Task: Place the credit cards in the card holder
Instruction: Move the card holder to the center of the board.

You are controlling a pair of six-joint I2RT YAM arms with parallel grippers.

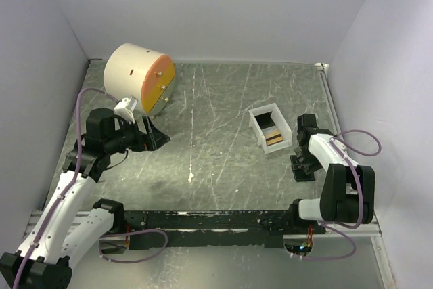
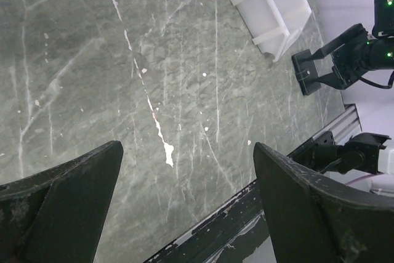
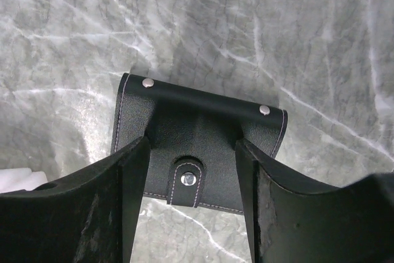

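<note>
The black card holder [image 3: 203,124] lies flat on the marble table, snap strap fastened; in the top view the card holder [image 1: 302,167] is right of centre. My right gripper [image 3: 192,146] hangs open just over it, one finger on each side of the strap. Tan and brown credit cards [image 1: 273,137] lie in the white tray [image 1: 260,135] beside it. My left gripper [image 2: 188,147] is open and holds nothing, far off at the left, where the top view shows the left gripper [image 1: 152,135] near the cream cylinder.
A big cream cylinder [image 1: 135,76] with an orange face stands at the back left. White walls close in the table on three sides. A black rail [image 1: 203,220] runs along the near edge between the arm bases.
</note>
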